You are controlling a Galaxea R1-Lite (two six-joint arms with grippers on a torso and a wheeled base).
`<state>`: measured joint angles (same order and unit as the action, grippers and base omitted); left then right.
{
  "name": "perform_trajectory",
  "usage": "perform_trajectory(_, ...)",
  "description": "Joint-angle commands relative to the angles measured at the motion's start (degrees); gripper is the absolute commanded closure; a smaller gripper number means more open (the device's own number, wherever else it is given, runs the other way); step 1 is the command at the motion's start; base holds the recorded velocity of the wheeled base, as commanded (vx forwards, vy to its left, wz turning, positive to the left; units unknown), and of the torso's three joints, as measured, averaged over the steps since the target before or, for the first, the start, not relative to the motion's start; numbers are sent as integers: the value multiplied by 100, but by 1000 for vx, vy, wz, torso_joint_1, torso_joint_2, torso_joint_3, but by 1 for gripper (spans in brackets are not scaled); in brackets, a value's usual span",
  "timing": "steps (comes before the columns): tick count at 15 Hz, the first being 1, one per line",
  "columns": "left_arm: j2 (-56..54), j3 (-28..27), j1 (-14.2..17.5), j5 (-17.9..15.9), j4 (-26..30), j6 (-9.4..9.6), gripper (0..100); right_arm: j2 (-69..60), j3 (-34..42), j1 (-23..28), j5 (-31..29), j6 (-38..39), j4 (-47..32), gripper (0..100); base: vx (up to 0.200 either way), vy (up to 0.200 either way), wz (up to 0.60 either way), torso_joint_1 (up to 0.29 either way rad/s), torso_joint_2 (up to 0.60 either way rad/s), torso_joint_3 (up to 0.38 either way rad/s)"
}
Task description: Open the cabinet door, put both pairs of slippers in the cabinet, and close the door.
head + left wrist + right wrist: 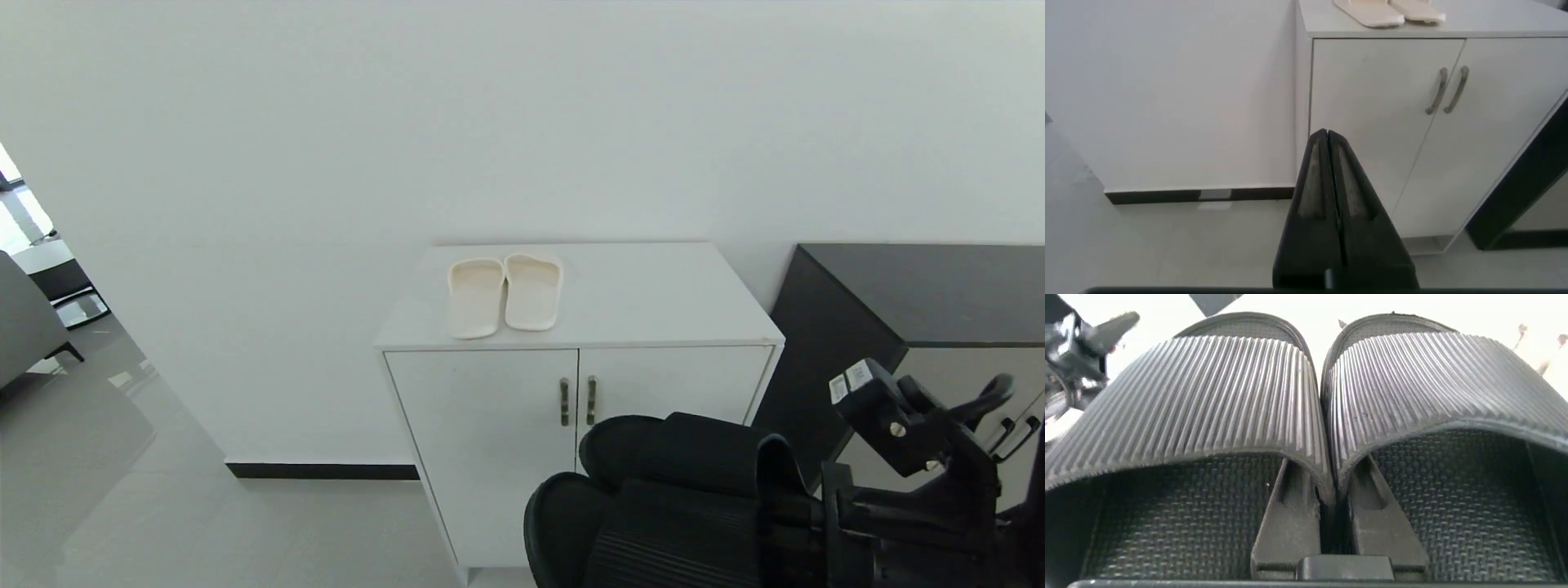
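The white cabinet (653,286) stands against the wall with both doors (482,441) shut. A dark cabinet (898,286) sits just beside it on the robot's right. Nothing has gone inside yet, so the task looks to be at its first step: getting a door open.

The black slippers (653,506) hang low in front of the right-hand door, side by side with their toes toward the cabinet. The right gripper (1328,469) has them. Its fingers (1290,506) are pinched onto the two inner strap walls where the pair meets, so that arm is occupied. The cream slippers (504,294) lie flat on the cabinet top, toward its left half. They touch each other, with their long axes running front to back.

The two handles (563,402) are short upright bars on either side of the middle seam, near the top of the doors.

The left gripper (1328,180) is free. Its fingers (1310,184) are pressed fully together with nothing between them. They sit low and well apart from the cabinet, aimed at the outer part of the left door. The handles lie ahead of them, higher up and across that door toward the seam.

Since the bars are vertical, I judge that the left fingers must part, rise and shift inward, then close across the nearer bar from its sides.
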<state>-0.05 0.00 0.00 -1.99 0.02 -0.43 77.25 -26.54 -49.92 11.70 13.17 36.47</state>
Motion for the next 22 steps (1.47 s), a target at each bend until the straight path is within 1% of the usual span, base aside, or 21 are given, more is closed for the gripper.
perform_trajectory(1, 5, 0, 9, -3, -2, -1, 100, 18, 44, 97, 51, -7, 0, 100, 0, -200, 0, 22, 7, 2)
perform_trajectory(3, 5, 0, 9, -3, -2, -1, 100, 0, 175, 193, 341, -60, 9, 100, 0, -200, 0, 5, 5, 2)
perform_trajectory(8, 5, 0, 9, -3, -2, -1, 100, 0, 228, 202, 377, -112, 0, 100, 0, -200, 0, 1, 2, 3)
perform_trajectory(15, 5, 0, 9, 5, -2, -10, 100, -8, 298, 202, 385, -112, 35, 100, 0, 0, 0, 0, 0, 0)
perform_trajectory(19, 5, 0, 9, -3, -2, -10, 100, -26, 307, 202, 385, -121, 35, 100, 0, 0, 0, -159, 336, 185)
perform_trajectory(20, 5, 0, 9, 5, -2, -10, 0, -96, 342, 202, 385, -112, 35, 100, 0, 0, 0, -242, 540, 290)
perform_trajectory(22, 5, 0, 9, 5, -2, -1, 0, -114, 351, 202, 394, -121, 35, 100, 0, 0, 0, -246, 544, 288)
